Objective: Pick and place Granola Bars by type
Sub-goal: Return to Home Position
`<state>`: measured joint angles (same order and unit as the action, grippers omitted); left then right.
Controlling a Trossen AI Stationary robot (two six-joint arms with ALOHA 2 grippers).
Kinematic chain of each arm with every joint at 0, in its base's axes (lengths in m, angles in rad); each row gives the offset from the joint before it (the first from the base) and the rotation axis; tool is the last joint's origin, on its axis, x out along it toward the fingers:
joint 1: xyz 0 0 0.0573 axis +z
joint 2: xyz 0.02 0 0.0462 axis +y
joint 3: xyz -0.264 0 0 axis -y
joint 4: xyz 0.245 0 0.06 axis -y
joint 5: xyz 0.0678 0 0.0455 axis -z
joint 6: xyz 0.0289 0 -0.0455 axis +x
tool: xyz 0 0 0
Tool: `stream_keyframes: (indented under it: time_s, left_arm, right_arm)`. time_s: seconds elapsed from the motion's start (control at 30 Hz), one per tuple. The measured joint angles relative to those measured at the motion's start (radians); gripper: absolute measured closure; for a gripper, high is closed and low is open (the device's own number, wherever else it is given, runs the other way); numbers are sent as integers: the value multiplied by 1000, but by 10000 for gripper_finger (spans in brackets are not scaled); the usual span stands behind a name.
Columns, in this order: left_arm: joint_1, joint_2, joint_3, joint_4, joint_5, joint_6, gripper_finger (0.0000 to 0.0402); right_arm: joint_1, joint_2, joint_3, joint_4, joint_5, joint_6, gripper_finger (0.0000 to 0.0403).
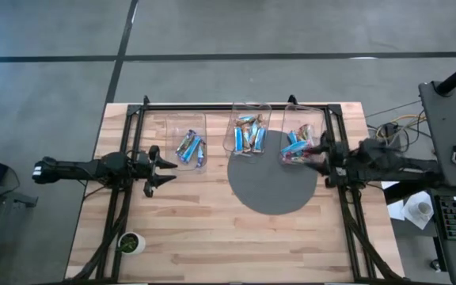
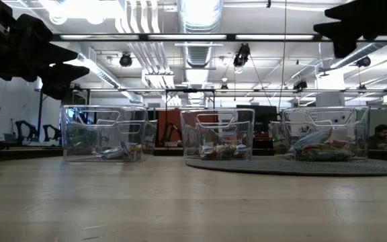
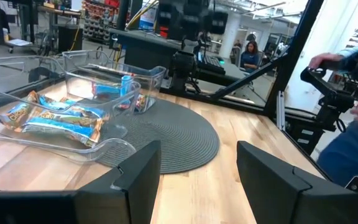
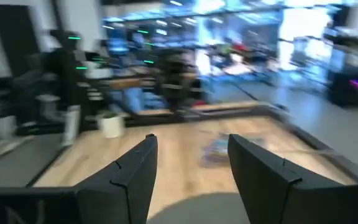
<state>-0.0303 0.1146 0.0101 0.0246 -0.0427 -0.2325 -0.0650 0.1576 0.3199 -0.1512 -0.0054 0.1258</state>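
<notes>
Granola Bars lie in three clear bins at the table's far side. The left bin (image 1: 190,144) holds blue bars (image 3: 55,119). The middle bin (image 1: 248,134) holds blue and tan bars, and the right bin (image 1: 299,144) holds blue and multicoloured ones. My left gripper (image 1: 165,167) (image 3: 197,155) stands open just left of the left bin, pointing level toward the table's right, with nothing between its fingers. My right gripper (image 1: 313,155) (image 4: 188,146) is open and empty at the right bin's right side, pointing toward the table's left.
A round grey mat (image 1: 271,184) lies under the middle and right bins and reaches toward the table's middle. A small green-and-white cup (image 1: 131,242) stands near the front left corner. Black frame rails (image 1: 347,214) run along both sides. A person (image 3: 353,106) stands beyond the table's right edge.
</notes>
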Motion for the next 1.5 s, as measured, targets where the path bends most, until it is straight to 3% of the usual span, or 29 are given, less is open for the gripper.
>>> stream_keyframes:
  time_s: [0.17,0.27,0.4,0.57,0.73,0.87,0.97,1.2,1.5]
  left_arm:
    - [0,0,0,0,0,0,209]
    - [0,0,0,0,0,0,209]
    - [0,0,0,1,0,0,209]
    - [0,0,0,1,-1,0,209]
    - [0,0,0,1,0,0,209]
    - [0,0,0,1,-1,0,209]
    - [0,0,0,2,0,0,209]
    - [0,1,0,1,0,0,209]
    - [0,1,0,1,0,0,209]
  right_arm:
    - [0,-6,-221,378,-174,-32,216]
    - [0,-11,-309,523,-186,-27,216]
    - [2,-51,-301,444,-180,-46,216]
    - [22,-127,-310,402,-178,-182,215]
    - [132,-158,-311,354,-169,-316,216]
    - [239,-158,-311,272,-73,-201,216]
    - [240,-158,-311,201,-65,-138,216]
    - [224,-157,-311,169,-45,-208,216]
    - [224,-112,-311,173,-44,-173,216]
